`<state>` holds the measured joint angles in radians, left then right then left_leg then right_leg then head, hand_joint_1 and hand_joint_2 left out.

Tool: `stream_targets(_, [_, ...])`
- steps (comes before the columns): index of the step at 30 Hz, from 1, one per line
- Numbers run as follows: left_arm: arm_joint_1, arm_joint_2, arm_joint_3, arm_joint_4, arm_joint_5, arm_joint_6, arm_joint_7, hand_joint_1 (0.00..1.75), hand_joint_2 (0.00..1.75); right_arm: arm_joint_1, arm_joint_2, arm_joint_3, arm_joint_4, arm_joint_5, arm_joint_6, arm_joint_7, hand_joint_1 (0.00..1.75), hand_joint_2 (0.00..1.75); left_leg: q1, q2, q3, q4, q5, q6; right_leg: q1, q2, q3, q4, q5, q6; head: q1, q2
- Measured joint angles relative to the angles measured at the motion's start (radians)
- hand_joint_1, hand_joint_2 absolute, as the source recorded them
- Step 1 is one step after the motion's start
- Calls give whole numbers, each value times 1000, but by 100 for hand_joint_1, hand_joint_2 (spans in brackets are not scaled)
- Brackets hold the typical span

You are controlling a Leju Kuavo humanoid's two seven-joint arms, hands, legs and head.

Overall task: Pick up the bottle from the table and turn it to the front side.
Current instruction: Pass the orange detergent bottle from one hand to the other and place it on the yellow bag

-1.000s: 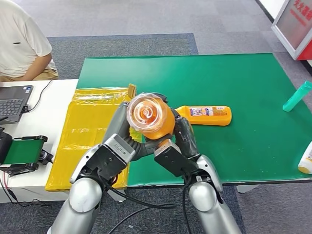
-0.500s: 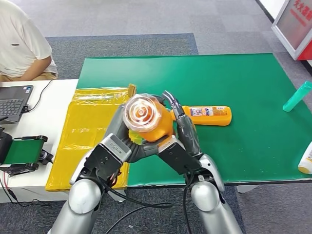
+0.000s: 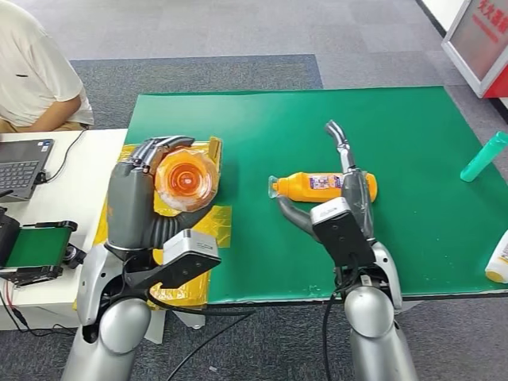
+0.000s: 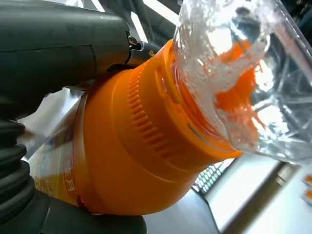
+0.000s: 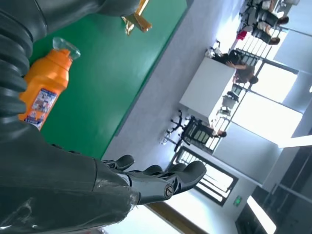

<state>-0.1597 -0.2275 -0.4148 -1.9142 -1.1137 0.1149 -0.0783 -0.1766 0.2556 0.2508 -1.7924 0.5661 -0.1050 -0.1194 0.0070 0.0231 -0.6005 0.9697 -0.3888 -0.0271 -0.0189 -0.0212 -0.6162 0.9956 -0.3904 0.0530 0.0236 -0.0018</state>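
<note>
My left hand [image 3: 128, 202] grips an orange bottle [image 3: 186, 178] with a clear cap, held up over the yellow bag with its cap end facing the head camera. In the left wrist view the bottle's orange neck [image 4: 147, 141] and clear cap lie close against the dark fingers. My right hand [image 3: 349, 198] is open, fingers spread and pointing away, above a second orange bottle [image 3: 311, 186] lying on its side on the green mat [image 3: 419, 143]. The right wrist view has that lying bottle [image 5: 46, 83] beside the empty, stretched-out fingers [image 5: 162, 180].
A yellow plastic bag [image 3: 135, 238] lies at the mat's left edge. A teal bottle [image 3: 484, 156] and a white bottle [image 3: 498, 258] sit at the far right. On the white desk to the left stand a laptop [image 3: 21, 163] and a small device [image 3: 39, 246]; a person [image 3: 36, 71] sits behind.
Both hands held the bottle at the centre. The right hand let go and moved right over the lying bottle; the left hand carried the bottle left above the yellow bag.
</note>
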Motion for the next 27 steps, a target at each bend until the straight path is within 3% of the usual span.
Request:
stream_targets(10, [12,6,52,-28,-103,16,6,175,175,1,0,-36,-56,5,11,3,0,175,0,0,0,0,0,0,0,0,0,0,0,0,0,0])
stream_targets(16, [19,24,108,-27,-358,22,37,175,175,18,0,-47,-107,-5,23,-12,0,175,0,0,0,0,0,0,0,0,0,0,0,0,0,0])
stream_targets(18, [18,63,118,-21,-422,10,94,175,175,27,0,-51,-132,-24,31,-22,0,175,0,0,0,0,0,0,0,0,-1,0,0,0,0,0])
stream_targets(22, [-11,199,86,51,-438,-3,259,175,175,44,-1,-62,-192,-115,76,-38,0,175,0,0,0,0,1,-1,0,1,-3,0,0,-1,0,0])
stream_targets(27, [-31,311,43,240,-438,4,238,175,175,73,-6,-66,-290,-289,182,-49,0,175,0,0,0,0,1,-1,0,1,-3,0,0,-1,0,0])
